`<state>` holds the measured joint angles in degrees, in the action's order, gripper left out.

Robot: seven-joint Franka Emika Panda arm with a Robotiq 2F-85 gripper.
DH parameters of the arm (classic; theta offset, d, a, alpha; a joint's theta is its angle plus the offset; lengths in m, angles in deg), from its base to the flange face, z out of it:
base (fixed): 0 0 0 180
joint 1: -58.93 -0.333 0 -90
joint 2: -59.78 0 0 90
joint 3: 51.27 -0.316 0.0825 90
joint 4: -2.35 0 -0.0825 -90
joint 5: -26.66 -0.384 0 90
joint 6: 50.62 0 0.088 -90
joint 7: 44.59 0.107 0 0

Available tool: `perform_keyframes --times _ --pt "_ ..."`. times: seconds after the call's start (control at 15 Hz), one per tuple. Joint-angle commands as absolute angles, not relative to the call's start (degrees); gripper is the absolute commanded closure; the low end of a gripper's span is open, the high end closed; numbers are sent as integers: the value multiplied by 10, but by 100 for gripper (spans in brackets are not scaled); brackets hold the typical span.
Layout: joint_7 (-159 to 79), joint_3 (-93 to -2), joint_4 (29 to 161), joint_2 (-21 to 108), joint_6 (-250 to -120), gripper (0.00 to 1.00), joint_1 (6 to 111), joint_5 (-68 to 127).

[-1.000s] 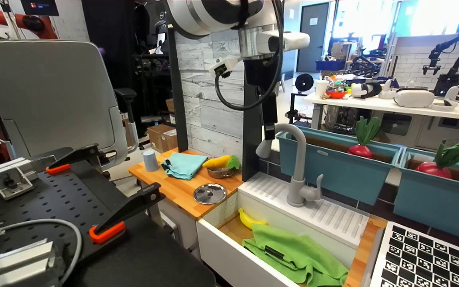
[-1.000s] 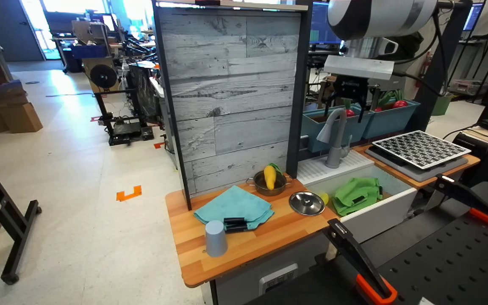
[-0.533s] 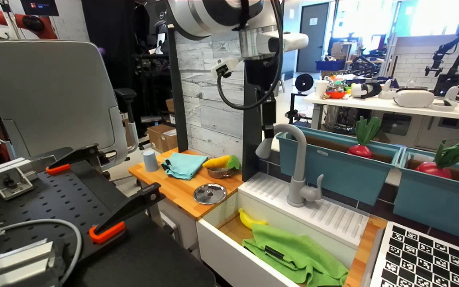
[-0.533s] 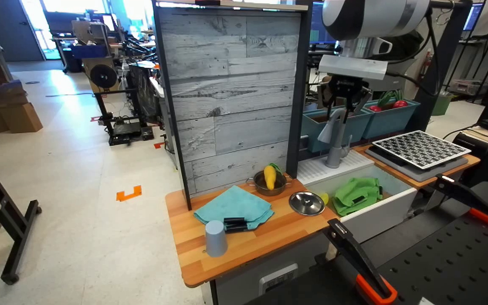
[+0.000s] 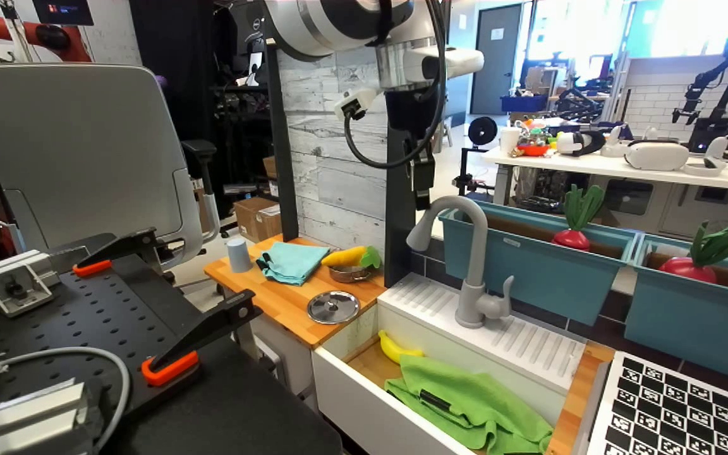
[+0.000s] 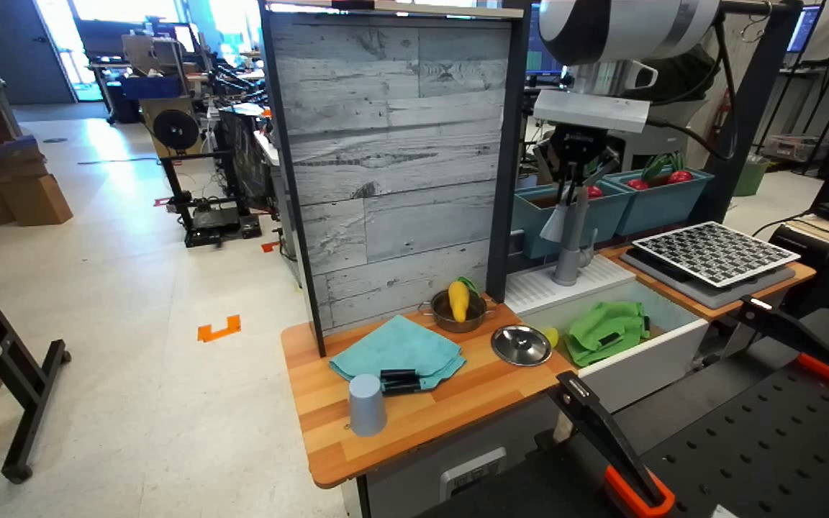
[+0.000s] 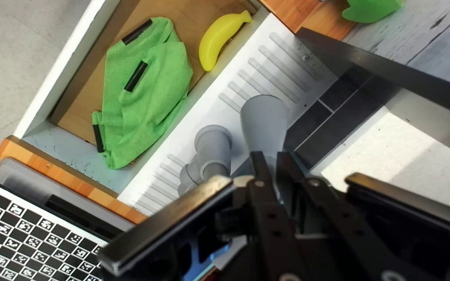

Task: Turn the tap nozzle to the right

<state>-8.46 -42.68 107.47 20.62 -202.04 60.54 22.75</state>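
Tap nozzle [image 5: 478, 253]: grey and arched, rising from the white ribbed ledge [image 5: 424, 297] along the sink's far side; its flared head [image 7: 265, 121] hangs left of the base, the handle [image 5: 498, 305] stands on the right.
My gripper [image 7: 272, 156]: at the top of the arch, pointing down; my two fingers stand close together with a narrow gap, grey showing through it; whether they pinch or touch the nozzle I cannot tell.
Sink [image 5: 351, 395]: white-walled, brown-floored; a rumpled green cloth [image 5: 474, 395] with black strips lies toward the right, a yellow banana [image 7: 221, 39] at the left by the far wall.
Pot [image 5: 345, 275]: on the wooden worktop [image 6: 458, 403] to the left, a yellow vegetable [image 5: 345, 257] with a green end in it.
Lid [image 6: 521, 345]: flat on the worktop, between pot and sink.
Planters [image 5: 528, 278]: two blue troughs beyond the nozzle, red roots [image 5: 570, 240] with green leaves in both.
Left edge: a black upright [image 5: 397, 221], near the head.
Right edge: a wooden strip [image 5: 581, 395], then a patterned board [image 5: 686, 404], well apart from the nozzle.
Near edge: the sink's near wall, then a black perforated table [image 6: 767, 446].
Open room: a tall drop of air between my fingers and the green cloth.
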Motion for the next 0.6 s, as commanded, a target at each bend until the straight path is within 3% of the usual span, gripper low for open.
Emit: perform_keyframes --times 0.0,0.27,0.33,0.53 --pt "-86 -411 1052 182 -2024 54 598 212" --pt "-80 -404 1039 166 -2028 25 597 211" --pt "-78 -401 1035 161 -2026 56 595 213" --pt "-76 -396 1026 151 -2025 69 593 216"
